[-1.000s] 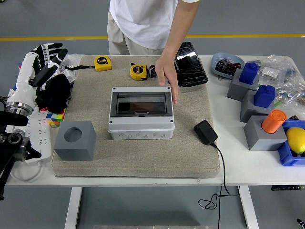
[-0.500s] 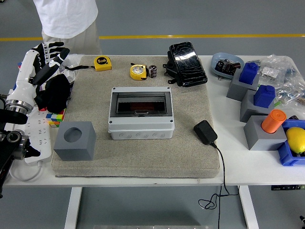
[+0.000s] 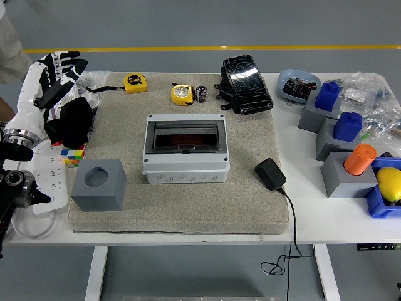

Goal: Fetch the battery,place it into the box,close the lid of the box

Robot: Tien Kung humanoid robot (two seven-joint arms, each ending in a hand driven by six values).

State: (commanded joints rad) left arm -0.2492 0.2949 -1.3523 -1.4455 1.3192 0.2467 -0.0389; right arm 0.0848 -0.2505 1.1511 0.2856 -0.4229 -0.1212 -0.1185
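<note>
Left hand, white-and-black fingers spread and empty, rests at the left edge of the white surface, while the small black cylindrical battery stands upright near the far edge, just behind the grey plastic box, whose tinted lid looks shut.

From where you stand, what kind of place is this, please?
Probably a robot test area in a workshop or lab hall: a grey floor with a yellow line, a white table crowded with practice items, and a grey electrical box on a mat.
</note>
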